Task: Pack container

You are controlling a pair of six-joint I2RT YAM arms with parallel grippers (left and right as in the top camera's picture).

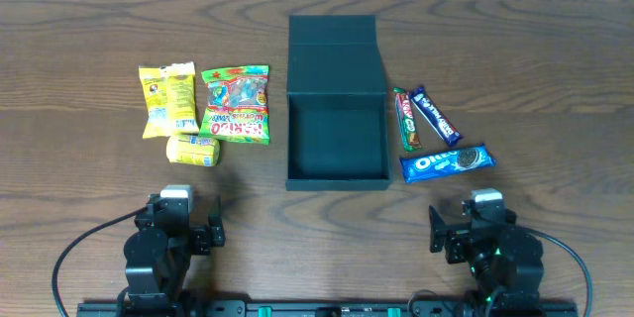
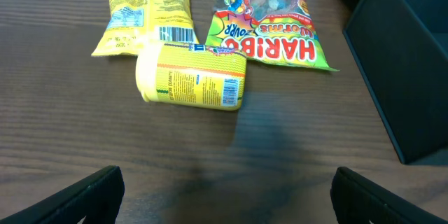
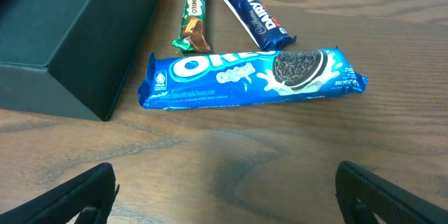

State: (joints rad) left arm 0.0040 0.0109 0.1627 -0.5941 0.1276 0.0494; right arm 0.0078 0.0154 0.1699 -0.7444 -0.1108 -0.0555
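The left gripper [image 2: 227,194] and right gripper [image 3: 225,196] both gape empty, the right one facing the blue foil Oreo packet [image 3: 252,77] lying crosswise just ahead, beside the open teal-black cardboard box [image 3: 70,49].

Brown wooden table [image 1: 79,20]: teal-black cardboard box [image 1: 337,144], yellow bag [image 1: 166,101], green Haribo bag [image 1: 236,104], yellow roll [image 1: 193,149], blue Oreo pack [image 1: 447,162], green bar [image 1: 406,119], navy bar [image 1: 436,115].

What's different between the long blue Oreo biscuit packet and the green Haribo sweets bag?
The long blue Oreo biscuit packet is narrow and bar-shaped; the green Haribo sweets bag is broad and flat. The Oreo packet lies right of the dark rectangular cardboard box, the Haribo bag left of it. Both rest on the wooden table, outside the open box.
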